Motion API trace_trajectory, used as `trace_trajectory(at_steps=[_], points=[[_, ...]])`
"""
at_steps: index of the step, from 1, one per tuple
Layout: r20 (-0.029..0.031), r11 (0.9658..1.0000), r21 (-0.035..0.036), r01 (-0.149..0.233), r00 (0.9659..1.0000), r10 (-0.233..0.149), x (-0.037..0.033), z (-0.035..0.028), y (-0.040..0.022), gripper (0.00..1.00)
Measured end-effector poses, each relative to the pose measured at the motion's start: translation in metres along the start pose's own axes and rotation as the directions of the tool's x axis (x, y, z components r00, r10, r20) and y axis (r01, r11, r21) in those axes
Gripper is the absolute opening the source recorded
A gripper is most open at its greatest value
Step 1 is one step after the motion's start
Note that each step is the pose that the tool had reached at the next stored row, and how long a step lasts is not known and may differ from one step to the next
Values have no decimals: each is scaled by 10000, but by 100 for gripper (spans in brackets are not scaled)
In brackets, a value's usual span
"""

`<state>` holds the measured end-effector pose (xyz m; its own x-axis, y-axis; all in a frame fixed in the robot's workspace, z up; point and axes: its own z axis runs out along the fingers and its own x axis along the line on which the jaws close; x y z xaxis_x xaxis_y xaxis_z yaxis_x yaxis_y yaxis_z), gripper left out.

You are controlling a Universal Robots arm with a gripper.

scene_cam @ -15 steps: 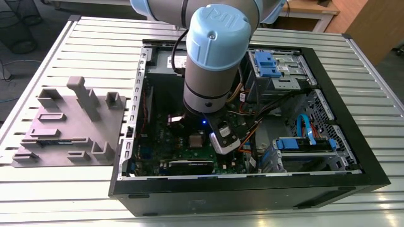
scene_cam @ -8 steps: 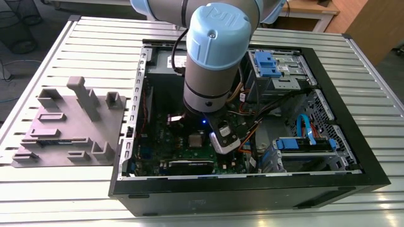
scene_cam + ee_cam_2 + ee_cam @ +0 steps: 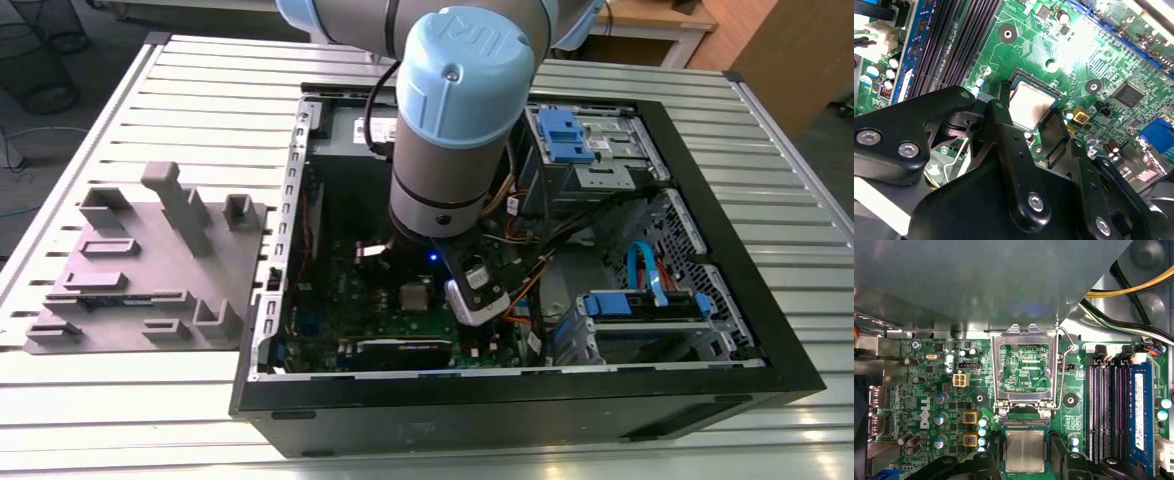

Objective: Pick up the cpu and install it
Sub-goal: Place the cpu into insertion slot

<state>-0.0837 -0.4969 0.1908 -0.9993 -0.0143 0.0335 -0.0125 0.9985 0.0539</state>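
The end effector (image 3: 1025, 442) stands astride the cpu (image 3: 1025, 452), which lies in its socket, with the metal frame (image 3: 1024, 365) raised for access. Grasping or released, I cannot tell.

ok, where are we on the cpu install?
Done: the cpu lies flat in the socket, just beside the hinge of the raised retention frame.
In hand: the claw sits astride the cpu; I can't tell whether it is gripping it.
Left: the frame stands open and its lever is unlatched, so the cpu isn't clamped down yet.
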Motion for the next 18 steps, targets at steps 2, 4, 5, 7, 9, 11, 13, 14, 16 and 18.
trace_trajectory(at_steps=[2, 4, 5, 7, 9, 11, 13, 14, 16, 18], points=[[0, 10000, 1, 1, 10000, -1, 0, 7, -1, 48], [0, 10000, 4, 1, 10000, -1, 0, 15, -2, 48], [1, 10000, 4, 1, 10000, -1, -1, 16, -2, 48], [2, 10000, 2, 1, 10000, -1, -1, 17, -1, 48], [2, 10000, 0, 1, 10000, -1, -1, 18, -1, 48], [2, 10000, 0, 1, 10000, -1, -1, 18, -1, 48], [2, 10000, 0, 1, 10000, -1, 0, 19, -1, 48], [3, 10000, 0, 1, 10000, -1, 1, 19, -1, 48], [4, 10000, 0, 2, 10000, -2, 2, 19, -1, 48], [5, 10000, -1, 1, 10000, -1, 3, 19, -1, 48]])
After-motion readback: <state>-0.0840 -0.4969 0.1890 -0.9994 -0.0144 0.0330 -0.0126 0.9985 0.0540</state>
